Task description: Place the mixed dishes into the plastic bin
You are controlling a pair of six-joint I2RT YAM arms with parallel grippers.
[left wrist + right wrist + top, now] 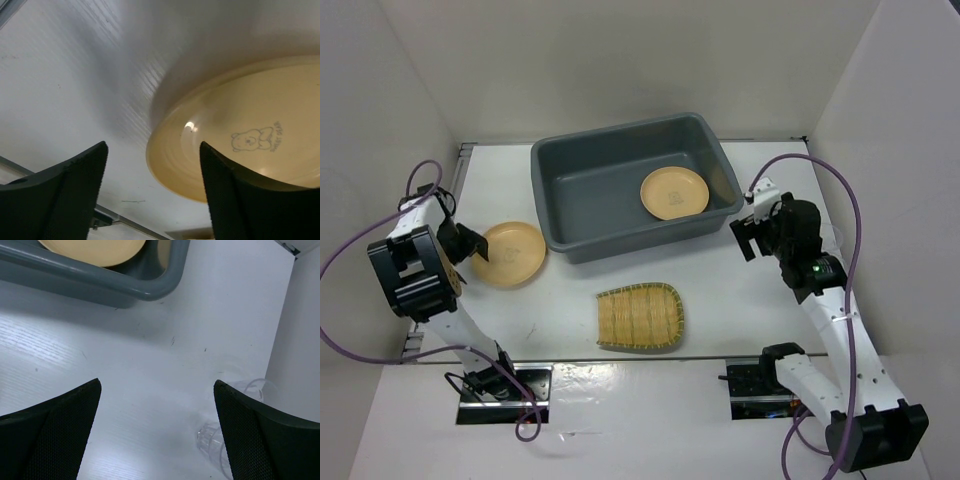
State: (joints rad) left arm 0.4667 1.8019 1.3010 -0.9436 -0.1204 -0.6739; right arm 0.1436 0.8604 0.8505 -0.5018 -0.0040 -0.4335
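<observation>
Dishes lay around the plastic bin point(590, 195), which stood at the far middle of the tabletop point(740, 300). One tan plate point(674, 192) already lay inside the bin, toward its right end. A second tan plate point(510, 253) sat flat on the tabletop just left of the bin's near-left corner. The left gripper point(470, 243) was at that plate's left rim, its jaws spread apart and holding nothing. In the left wrist view the second tan plate, printed with a small bear, filled the space just ahead. Its rim fell between the two dark fingers point(75, 180), but contact with either finger could not be made out. The woven bamboo tray point(640, 317) lay on the near side of the bin, about midway across the tabletop and well apart from both grippers. The right gripper point(748, 235) hovered just right of the bin's right end, its jaws wide and empty. The right wrist view showed bare tabletop between its fingers and the bin's rounded corner at the top middle. The clear plastic cups point(212, 437) lay to the right of that gripper, close to the right wall, clear of its fingers.
</observation>
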